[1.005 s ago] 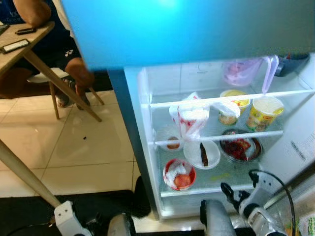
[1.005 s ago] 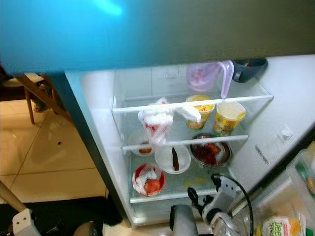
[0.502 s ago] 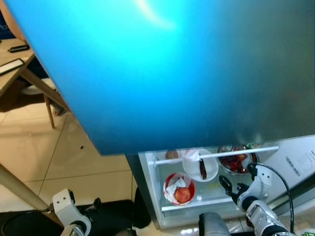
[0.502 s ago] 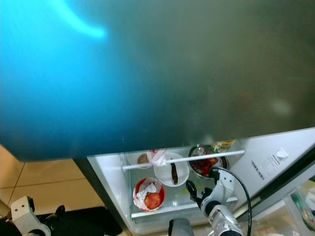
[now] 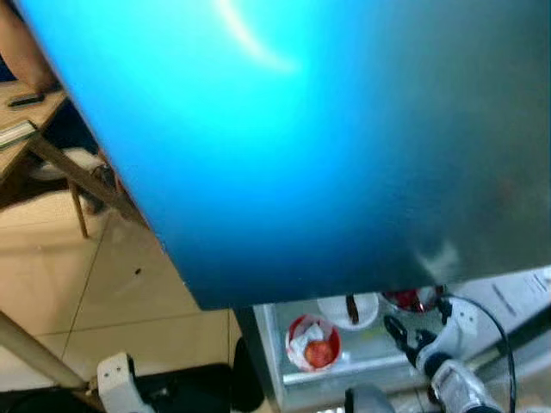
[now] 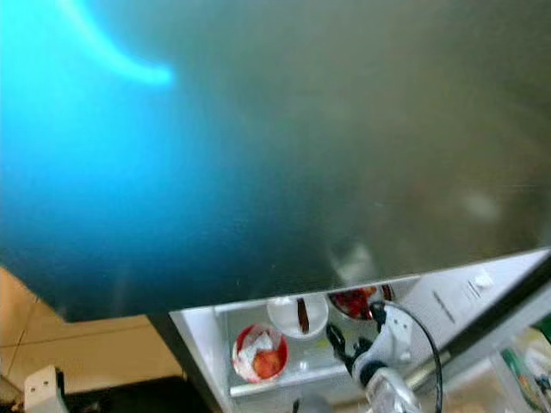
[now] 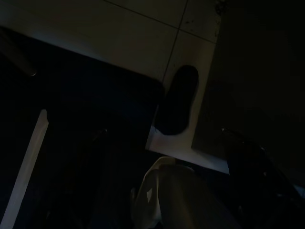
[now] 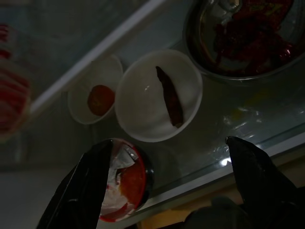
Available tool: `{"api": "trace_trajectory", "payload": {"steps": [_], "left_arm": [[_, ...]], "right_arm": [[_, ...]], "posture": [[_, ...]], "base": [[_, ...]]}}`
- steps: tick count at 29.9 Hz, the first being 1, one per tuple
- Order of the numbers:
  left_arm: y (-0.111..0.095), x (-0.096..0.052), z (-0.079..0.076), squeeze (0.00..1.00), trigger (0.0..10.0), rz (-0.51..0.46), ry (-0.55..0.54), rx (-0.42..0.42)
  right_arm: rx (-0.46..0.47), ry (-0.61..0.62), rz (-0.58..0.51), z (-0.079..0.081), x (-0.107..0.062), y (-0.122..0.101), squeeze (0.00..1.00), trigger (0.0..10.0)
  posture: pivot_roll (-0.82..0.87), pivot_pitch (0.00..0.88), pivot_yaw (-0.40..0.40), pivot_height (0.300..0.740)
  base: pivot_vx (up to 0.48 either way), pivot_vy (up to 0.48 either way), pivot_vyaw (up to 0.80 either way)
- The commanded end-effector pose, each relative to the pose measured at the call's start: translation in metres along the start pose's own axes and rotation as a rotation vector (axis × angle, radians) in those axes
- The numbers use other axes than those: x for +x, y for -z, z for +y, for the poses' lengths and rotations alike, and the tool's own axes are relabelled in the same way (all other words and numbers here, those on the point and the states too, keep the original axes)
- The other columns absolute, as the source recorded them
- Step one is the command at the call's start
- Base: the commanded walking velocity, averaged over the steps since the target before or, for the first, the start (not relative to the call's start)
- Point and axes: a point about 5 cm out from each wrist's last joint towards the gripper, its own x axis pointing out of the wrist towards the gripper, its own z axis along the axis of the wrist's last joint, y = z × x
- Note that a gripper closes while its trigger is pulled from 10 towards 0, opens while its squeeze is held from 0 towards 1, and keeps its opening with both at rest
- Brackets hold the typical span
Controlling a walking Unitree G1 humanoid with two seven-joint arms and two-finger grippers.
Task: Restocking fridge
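Observation:
A large blue fridge panel (image 5: 284,146) hangs close before my head and hides the upper shelves. Below it the open fridge's lowest glass shelf (image 8: 248,124) carries a red bowl with white wrapping (image 5: 312,342), a white bowl holding a dark strip (image 8: 159,95), a small white bowl with an orange piece (image 8: 95,93) and a dark pan of red food (image 8: 243,33). My right gripper (image 5: 419,320) is open just in front of this shelf, holding nothing. My left arm (image 5: 116,379) hangs low at the left; its wrist view is very dark.
A wooden table with slanted legs (image 5: 34,353) stands to the left, and a person (image 5: 17,52) sits behind it. Beige floor tiles (image 5: 77,275) and a dark mat (image 5: 198,391) lie before the fridge. The fridge's open door (image 6: 516,344) stands at the right.
The view has shifted, so the blue panel now covers far more of the fridge and hides the upper shelves. My right gripper has risen slightly toward the bottom shelf, still open.

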Motion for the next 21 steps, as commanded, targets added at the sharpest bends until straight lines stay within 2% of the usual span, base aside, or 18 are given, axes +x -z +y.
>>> {"api": "trace_trajectory", "payload": {"steps": [1,3,9,21], "left_arm": [[0.0131,-0.0024,-0.0009,0.0,10.0,0.057,-0.003,-0.012],[0.0142,-0.0025,-0.0014,0.0,10.0,0.065,-0.001,-0.012],[0.0131,-0.0024,-0.0019,0.0,10.0,0.054,0.002,-0.006],[0.0178,-0.0027,-0.0046,0.0,10.0,0.074,0.009,0.009]], "right_arm": [[0.005,0.02,0.018,-0.0028,-0.0014,0.0039,0.0,10.0],[0.004,0.024,0.026,-0.0033,-0.0016,0.0048,0.0,10.0],[0.018,-0.006,0.007,-0.0024,-0.0018,0.0031,0.0,10.0],[0.022,-0.034,0.003,-0.0009,-0.0018,0.0026,0.0,10.0]], "posture": [[-0.03,0.0,0.015,0.649],[-0.03,0.0,0.015,0.649],[-0.03,0.0,0.014,0.649],[-0.04,0.0,0.016,0.683]], "base": [[-0.48,0.0,0.0],[-0.48,0.0,0.0],[0.0,0.0,0.0],[0.0,0.0,0.0]]}}
